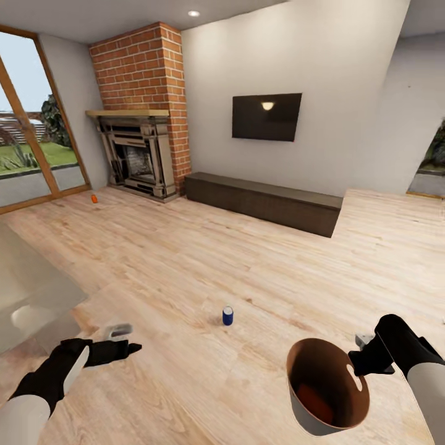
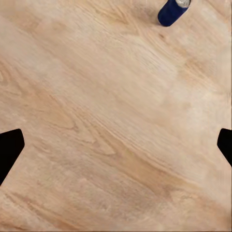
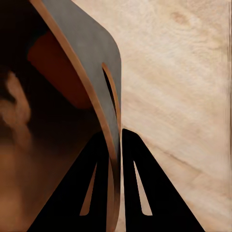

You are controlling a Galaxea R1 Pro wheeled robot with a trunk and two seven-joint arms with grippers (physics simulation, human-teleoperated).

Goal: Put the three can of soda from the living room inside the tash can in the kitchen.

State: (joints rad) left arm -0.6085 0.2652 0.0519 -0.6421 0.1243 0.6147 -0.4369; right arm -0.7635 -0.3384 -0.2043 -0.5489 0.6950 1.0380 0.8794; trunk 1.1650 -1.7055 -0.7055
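the right gripper (image 1: 366, 360) is pinching the rim of the trash can (image 1: 309, 405), one finger inside the wall and one outside, just beside a handle slot; the right wrist view is showing the two dark fingers (image 3: 96, 188) closed on the thin wall. the pale grey bin is hanging tilted above the wood plank floor (image 1: 247, 259), its brown inside facing the head camera, and an orange-red soda can (image 1: 314, 398) is lying in its bottom. the left gripper (image 1: 123, 347) is reaching out low over the floor with its fingers spread wide and nothing between them; in the left wrist view the two dark fingertips (image 2: 9, 147) are sitting at opposite edges. a dark blue soda can (image 1: 228, 316) is standing upright on the floor ahead, between the two arms. a second orange soda can (image 1: 94, 198) is standing far off near the brick fireplace (image 1: 139, 154), close to the glass door (image 1: 34, 154). a television (image 1: 266, 117) is hanging on the wall above a long dark cabinet (image 1: 266, 201).
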